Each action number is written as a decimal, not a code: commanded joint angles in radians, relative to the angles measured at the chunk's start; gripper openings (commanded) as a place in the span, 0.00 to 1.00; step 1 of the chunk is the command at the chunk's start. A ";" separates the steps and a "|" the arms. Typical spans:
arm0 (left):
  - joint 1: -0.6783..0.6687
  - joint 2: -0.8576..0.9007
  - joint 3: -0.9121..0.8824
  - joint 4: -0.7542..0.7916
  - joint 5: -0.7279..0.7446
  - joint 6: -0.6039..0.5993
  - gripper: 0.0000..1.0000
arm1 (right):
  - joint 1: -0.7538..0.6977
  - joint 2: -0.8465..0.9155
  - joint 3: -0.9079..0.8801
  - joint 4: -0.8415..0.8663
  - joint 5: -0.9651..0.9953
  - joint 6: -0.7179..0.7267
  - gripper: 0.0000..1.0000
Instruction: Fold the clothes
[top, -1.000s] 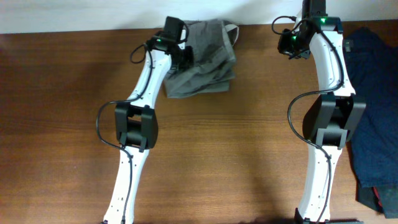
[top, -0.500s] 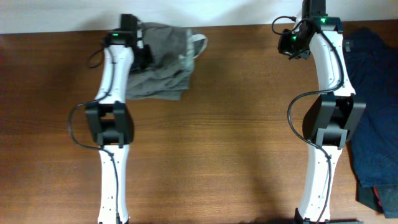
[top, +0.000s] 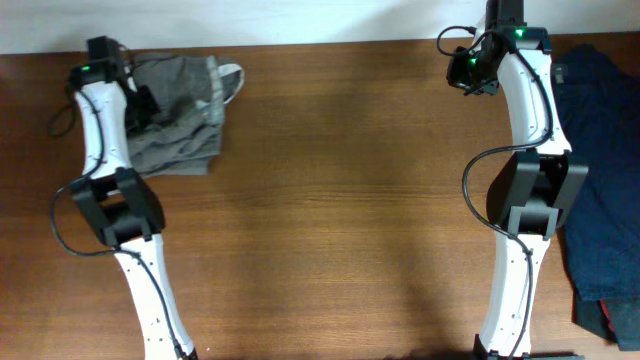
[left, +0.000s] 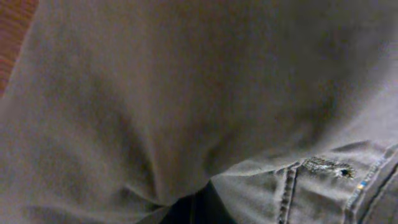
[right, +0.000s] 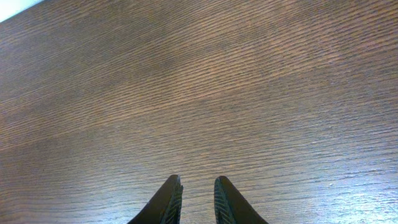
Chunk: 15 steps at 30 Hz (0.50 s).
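While the left pincer (top: 140, 95) grips olive-grey shorts (top: 180, 110), the right pincer (right: 194, 199) hovers.

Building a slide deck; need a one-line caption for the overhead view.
Left end effector on bunched grey shorts at the table's far-left corner; navy clothes lie right.

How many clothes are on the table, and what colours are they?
Olive-grey: 1, the folded shorts at the far left, by the left gripper.
Dark navy blue: 1 pile of clothes at the right edge; how many pieces are in it I cannot tell.
Total: 2 lots of clothes.
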 joint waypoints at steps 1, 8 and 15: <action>0.084 0.061 -0.037 0.024 -0.093 0.205 0.05 | 0.006 -0.053 0.023 -0.005 -0.013 0.001 0.23; 0.162 0.061 -0.037 0.175 -0.091 0.253 0.11 | 0.006 -0.053 0.023 -0.025 -0.013 0.002 0.23; 0.169 0.061 -0.035 0.303 -0.090 0.264 0.31 | 0.006 -0.053 0.023 -0.041 -0.017 0.002 0.23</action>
